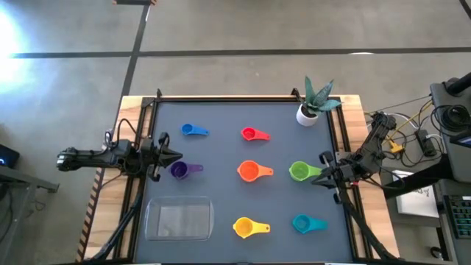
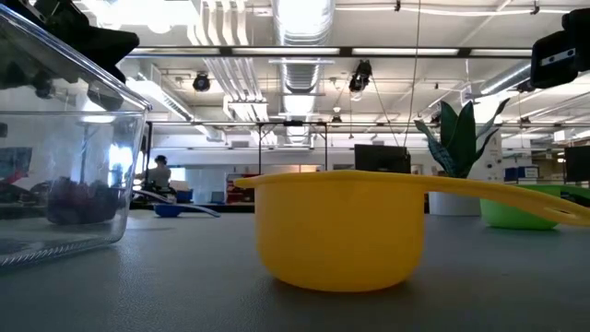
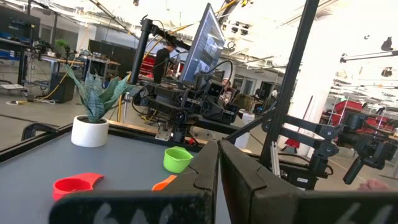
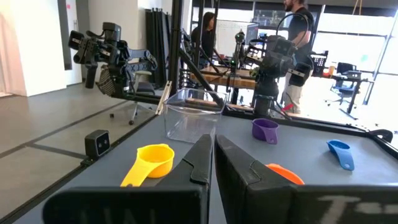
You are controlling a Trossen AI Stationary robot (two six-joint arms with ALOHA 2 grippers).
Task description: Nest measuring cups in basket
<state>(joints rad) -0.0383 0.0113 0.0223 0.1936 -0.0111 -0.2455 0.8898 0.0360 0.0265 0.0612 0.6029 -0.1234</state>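
Note:
Seven cups stand apart on the grey mat, open side up: blue (image 1: 193, 130), red (image 1: 254, 134), purple (image 1: 182, 170), orange (image 1: 250, 171), green (image 1: 300, 171), yellow (image 1: 246, 227) and teal (image 1: 305, 223). The clear basket (image 1: 179, 219) sits on its base at the near left and holds no cup. My left gripper (image 1: 176, 156) is shut and hovers by the left edge, just beyond the purple cup. My right gripper (image 1: 315, 179) is shut at the right edge, beside the green cup. The wrist views show both finger pairs closed together, left (image 3: 217, 168) and right (image 4: 213, 162).
A white pot (image 1: 307, 112) with a spiky plant stands at the far right corner. A dark frame rail (image 1: 243, 99) borders the mat. Bare mat lies between the cup rows. Cables and equipment (image 1: 434, 140) sit off the right side. People (image 4: 205, 31) stand in the room beyond.

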